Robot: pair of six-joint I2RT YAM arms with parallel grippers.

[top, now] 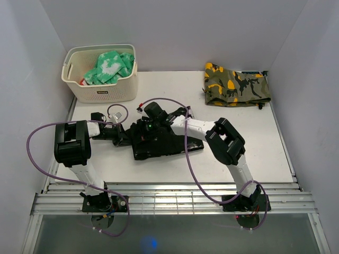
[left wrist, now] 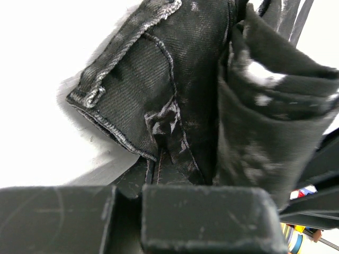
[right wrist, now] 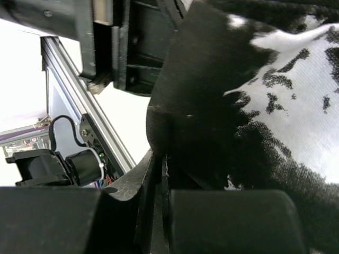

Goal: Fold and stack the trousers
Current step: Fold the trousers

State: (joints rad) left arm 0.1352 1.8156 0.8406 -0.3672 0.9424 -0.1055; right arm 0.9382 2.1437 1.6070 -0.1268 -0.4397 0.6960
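- Left gripper (left wrist: 128, 200): jaws pinched tight on a seamed fold of the long black, white-speckled fabric trousers (top: 161, 144).
- Right gripper (right wrist: 161, 209): jaws likewise clamped on the cloth.
- Trousers lie bunched at the middle of the white table (top: 249, 153).
- Judgement: folding step in hand; next move calls for both arms to let go of the trousers.

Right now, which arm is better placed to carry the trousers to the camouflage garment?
Probably right: left gripper and right gripper both grip the trousers, but right arm stands nearer the camouflage garment.
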